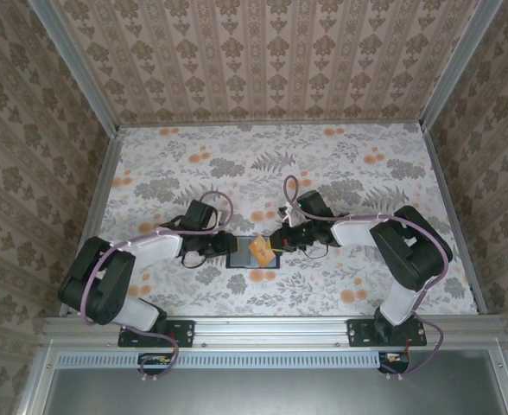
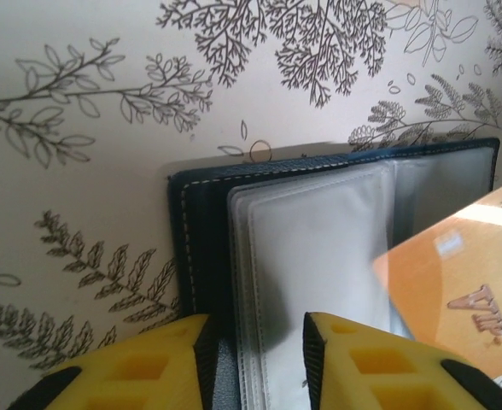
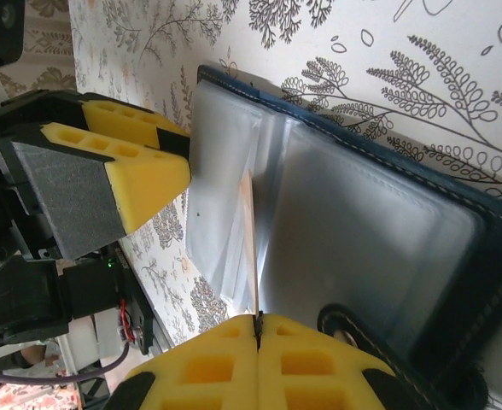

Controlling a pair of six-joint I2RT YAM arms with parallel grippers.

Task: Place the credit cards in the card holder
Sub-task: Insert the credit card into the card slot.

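The card holder [image 1: 239,258] lies open on the flowered table between both arms; its navy cover [image 2: 198,231] frames clear plastic sleeves [image 2: 311,248]. An orange credit card [image 1: 261,250] with gold lettering [image 2: 464,295] hangs tilted over the holder's right half. My right gripper [image 1: 277,242] is shut on that card, which in the right wrist view is a thin edge [image 3: 254,248] rising from the closed pads [image 3: 257,321] toward the sleeves of the card holder [image 3: 379,231]. My left gripper [image 2: 255,333] stands open, its fingers astride the sleeves' left edge. One left finger [image 3: 114,162] rests by the sleeve.
The flowered tabletop [image 1: 323,164] stretches beyond the holder to patterned walls on three sides. A metal rail [image 1: 271,328] with both arm bases runs along the near edge.
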